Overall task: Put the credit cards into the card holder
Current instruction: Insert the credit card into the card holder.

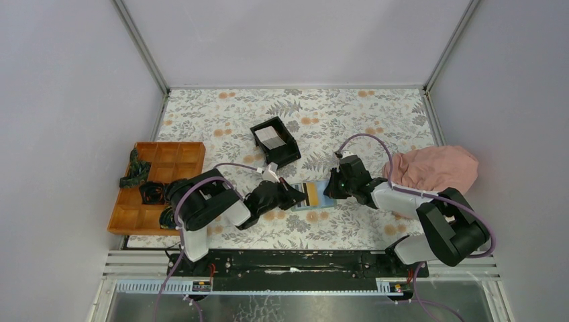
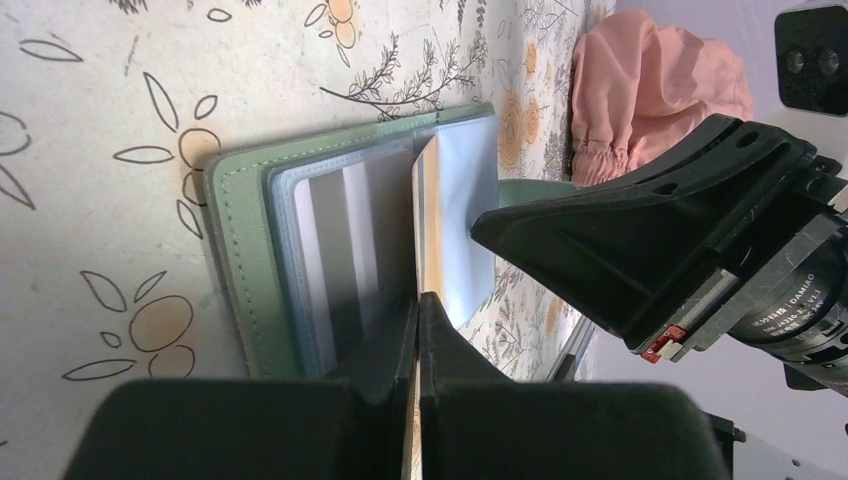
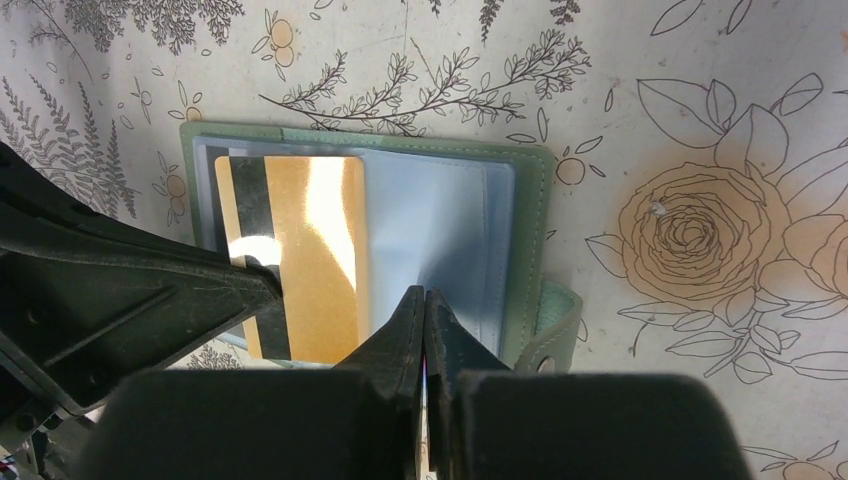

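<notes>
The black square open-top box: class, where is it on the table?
Top view: the black square open-top box stands centrally, beyond the open sage-green wallet, right of the orange compartment tray.

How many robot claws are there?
2. The left gripper pinches a gold card at the open green wallet. The right gripper, shut, is at the wallet's opposite side. No others show.

Access, open sage-green folding wallet (image 1: pixel 314 196): left gripper (image 1: pixel 303 195) blocks 9 o'clock, right gripper (image 1: pixel 328 190) blocks 3; black square box (image 1: pixel 276 141) at 11. Free: 12, 6.
</notes>
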You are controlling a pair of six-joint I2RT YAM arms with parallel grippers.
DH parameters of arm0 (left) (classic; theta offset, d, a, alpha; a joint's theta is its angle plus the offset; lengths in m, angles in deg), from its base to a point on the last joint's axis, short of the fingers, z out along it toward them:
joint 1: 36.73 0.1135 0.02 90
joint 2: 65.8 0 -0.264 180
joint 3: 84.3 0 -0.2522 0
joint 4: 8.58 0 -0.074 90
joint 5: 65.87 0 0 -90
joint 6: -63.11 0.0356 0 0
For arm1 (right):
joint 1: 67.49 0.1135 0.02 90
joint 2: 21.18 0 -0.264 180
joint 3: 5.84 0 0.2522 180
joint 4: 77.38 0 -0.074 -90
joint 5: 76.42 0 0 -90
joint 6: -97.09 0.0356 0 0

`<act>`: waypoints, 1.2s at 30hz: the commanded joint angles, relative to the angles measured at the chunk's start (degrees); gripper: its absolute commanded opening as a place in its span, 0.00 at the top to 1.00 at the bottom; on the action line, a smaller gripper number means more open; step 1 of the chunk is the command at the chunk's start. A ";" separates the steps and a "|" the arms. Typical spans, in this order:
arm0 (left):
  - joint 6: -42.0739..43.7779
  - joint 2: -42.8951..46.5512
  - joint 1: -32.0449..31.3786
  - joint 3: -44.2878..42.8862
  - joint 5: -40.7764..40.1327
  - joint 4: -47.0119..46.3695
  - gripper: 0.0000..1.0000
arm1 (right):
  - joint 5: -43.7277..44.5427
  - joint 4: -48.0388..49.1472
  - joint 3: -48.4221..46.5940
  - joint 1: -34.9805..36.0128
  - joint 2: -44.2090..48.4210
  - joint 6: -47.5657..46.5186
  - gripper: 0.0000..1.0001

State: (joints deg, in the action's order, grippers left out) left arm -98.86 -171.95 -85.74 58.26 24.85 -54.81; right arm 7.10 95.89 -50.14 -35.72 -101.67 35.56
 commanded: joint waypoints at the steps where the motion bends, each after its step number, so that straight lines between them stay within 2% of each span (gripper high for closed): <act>1: 0.64 -2.02 -0.12 -0.73 0.98 0.23 1.00 | 1.69 -0.52 0.22 0.51 -1.15 0.27 1.00; 15: 2.70 -4.60 -0.49 -2.21 -0.46 6.28 1.00 | 4.50 -3.16 -1.00 0.49 0.62 -0.39 1.00; 20: 2.44 -5.84 -0.58 -2.02 -0.93 6.55 1.00 | 9.57 -6.19 -1.92 0.53 3.00 -0.40 0.83; 21: 2.38 -5.87 -0.63 -1.94 -0.99 6.61 1.00 | 10.60 -6.44 -1.88 0.44 3.36 -0.16 0.82; 31: 2.44 -5.65 -0.56 -1.27 -1.59 7.41 1.00 | 18.46 -7.21 -1.43 0.44 3.34 2.18 0.80; 36: 2.48 -5.30 -0.43 -1.03 -1.66 7.46 1.00 | 19.16 -7.07 -1.44 0.31 2.13 2.56 0.82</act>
State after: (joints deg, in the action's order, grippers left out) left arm -99.01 -175.36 -85.92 55.59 25.15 -55.46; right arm 22.86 89.44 -50.60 -35.61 -98.74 37.16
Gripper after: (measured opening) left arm 0.012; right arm 0.186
